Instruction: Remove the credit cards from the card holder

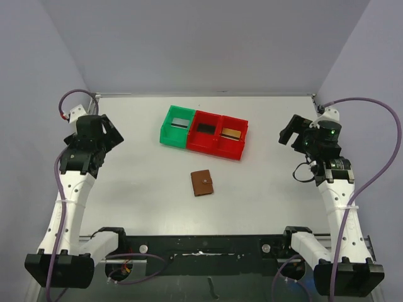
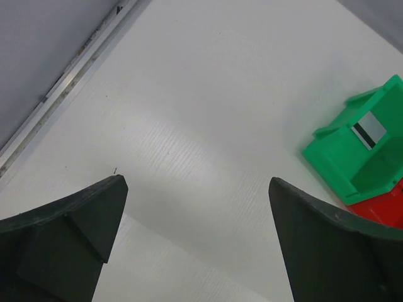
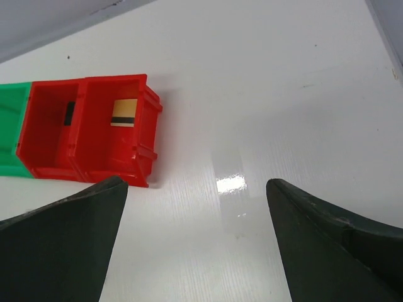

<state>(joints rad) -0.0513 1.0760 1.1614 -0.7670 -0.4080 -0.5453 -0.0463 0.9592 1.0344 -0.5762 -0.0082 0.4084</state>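
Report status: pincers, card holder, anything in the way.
Left pincer open, empty. Right pincer open, empty. Card holder shut, flat on table, clear of both. Nothing in the way; bins beyond it.

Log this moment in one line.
wallet: shut, on table | cards: one in each bin | left hand: open, empty | right hand: open, empty

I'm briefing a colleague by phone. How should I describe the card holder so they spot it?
Find the row of three plastic bins, one green, two red, at the table's far side. Just in front of them the card holder lies alone: small, flat, brown and closed, unlike the bright bins.
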